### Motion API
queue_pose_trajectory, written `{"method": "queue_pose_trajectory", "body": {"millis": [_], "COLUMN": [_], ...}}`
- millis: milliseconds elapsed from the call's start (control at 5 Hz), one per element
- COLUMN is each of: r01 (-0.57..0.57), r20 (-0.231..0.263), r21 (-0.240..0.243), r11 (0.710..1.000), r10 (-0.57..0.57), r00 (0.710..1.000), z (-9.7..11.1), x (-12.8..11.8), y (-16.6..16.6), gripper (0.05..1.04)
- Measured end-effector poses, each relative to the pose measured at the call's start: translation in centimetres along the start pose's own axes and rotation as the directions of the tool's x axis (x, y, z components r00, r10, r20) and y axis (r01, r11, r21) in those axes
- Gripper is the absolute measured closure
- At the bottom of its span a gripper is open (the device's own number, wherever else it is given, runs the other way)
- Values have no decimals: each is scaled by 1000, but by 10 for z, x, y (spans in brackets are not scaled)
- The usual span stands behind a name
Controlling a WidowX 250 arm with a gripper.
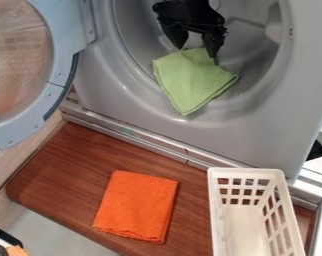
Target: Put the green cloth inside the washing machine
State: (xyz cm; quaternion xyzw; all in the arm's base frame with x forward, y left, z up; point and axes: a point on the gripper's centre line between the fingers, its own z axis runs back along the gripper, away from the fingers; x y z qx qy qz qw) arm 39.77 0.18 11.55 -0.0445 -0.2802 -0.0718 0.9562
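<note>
Hanging end effector (pixel 198 54): black, is reaching down from the top edge of the view into the washing machine's (pixel 257 135) round mouth; its two fingers are standing spread, their tips meeting the upper part of the green cloth
Green cloth (pixel 194 82): folded, is draping over the lower lip of the washing machine's mouth; its upper part is sitting inside the mouth, one corner is pointing down and out over the washing machine's front
Drum (pixel 257 50): grey, is opening up behind the end effector, inside the washing machine
Door (pixel 60 50): round, blue-grey ring with clear middle, is standing open to the left of the washing machine
Worktop (pixel 194 200): brown wood, is running along the foot of the washing machine, below its front
Orange cloth (pixel 137 205): folded into a rough rectangle, is lying flat on the worktop, below the washing machine's mouth and apart from its front
White basket (pixel 265 173): long, with square holes, is sitting on the worktop at the washing machine's lower right, near its front
Black-and-orange item (pixel 15 250): cut off, is showing well apart from the washing machine, at the view's lower left corner; cannot tell what
</note>
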Motion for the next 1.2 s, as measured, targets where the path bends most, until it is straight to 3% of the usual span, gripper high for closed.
{"method": "queue_pose_trajectory", "body": {"millis": [200, 400, 600, 800, 1000, 1200], "r01": [15, 32, 23, 16, -2, -11], "r20": [-29, -158, -343, -493, -471, -456], "r21": [17, 15, 21, 49, 70, 106], "r11": [1000, 999, 1000, 999, 998, 994], "r10": [-15, -29, -14, 10, 35, 59], "r00": [999, 987, 939, 870, 881, 888], "z": [-1, 1, 7, 9, 22, 22], "x": [-8, -28, -55, -98, -123, -141], "y": [-1, -4, -18, -36, -49, -54], "gripper": [82, 82, 82, 83, 83, 83]}}
